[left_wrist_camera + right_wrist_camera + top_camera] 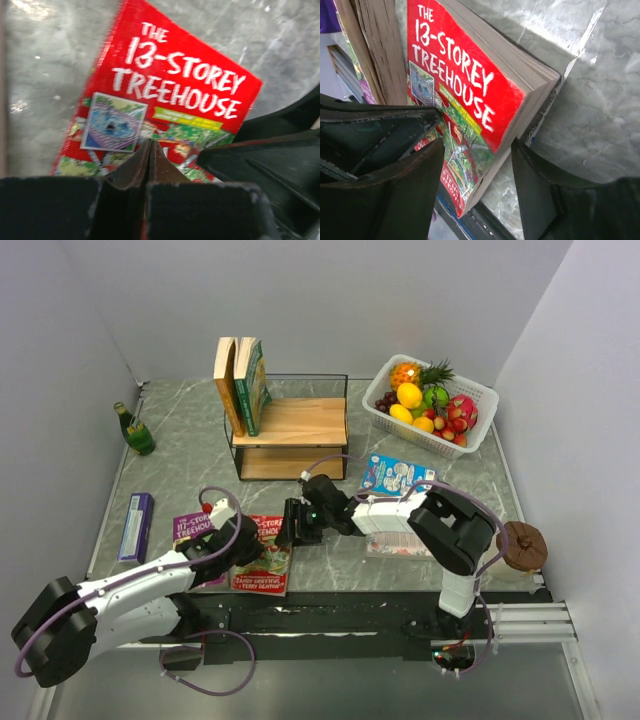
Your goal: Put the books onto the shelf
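- Red book (262, 558) lies on the surface (180, 465), well apart from the shelf (296, 424).
- Left gripper (151, 146), fingers together, presses its cover, probably pinning it.
- Right gripper (477, 146), jaws apart, straddles its page edge, likely to grasp it.

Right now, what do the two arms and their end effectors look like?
Both arms, left arm and right arm, have white links with black joints, and a thin purple cable loops along each. The left end effector and right end effector are black, each with two broad matte fingers. A green light glows on the right wrist.
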Robot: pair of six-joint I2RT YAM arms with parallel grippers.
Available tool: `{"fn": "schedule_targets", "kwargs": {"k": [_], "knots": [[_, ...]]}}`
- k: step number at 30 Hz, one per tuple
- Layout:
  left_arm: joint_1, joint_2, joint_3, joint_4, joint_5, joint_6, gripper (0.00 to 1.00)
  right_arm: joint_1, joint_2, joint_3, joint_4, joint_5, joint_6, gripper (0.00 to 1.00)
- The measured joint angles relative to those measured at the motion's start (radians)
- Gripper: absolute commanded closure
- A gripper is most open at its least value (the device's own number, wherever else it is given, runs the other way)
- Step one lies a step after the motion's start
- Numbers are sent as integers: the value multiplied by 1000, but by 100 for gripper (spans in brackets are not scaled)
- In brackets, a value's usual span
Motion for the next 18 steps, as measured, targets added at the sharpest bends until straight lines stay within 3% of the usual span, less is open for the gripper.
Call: {"fn": "schedule_targets", "kwargs": {"k": [3,8,11,15,18], "knots": [[2,2,-24,59,7,-16,97,-4,18,2,17,-11,4,64],[5,-3,-64,135,13,-38,98,-5,47,2,66,-39,29,80],[7,-9,-76,158,12,-44,98,-5,58,2,102,-60,39,100],[8,-29,-77,149,7,-39,86,-3,60,-14,142,-71,40,100],[4,-93,-64,81,5,-8,66,6,22,-40,143,-61,34,100]]}}
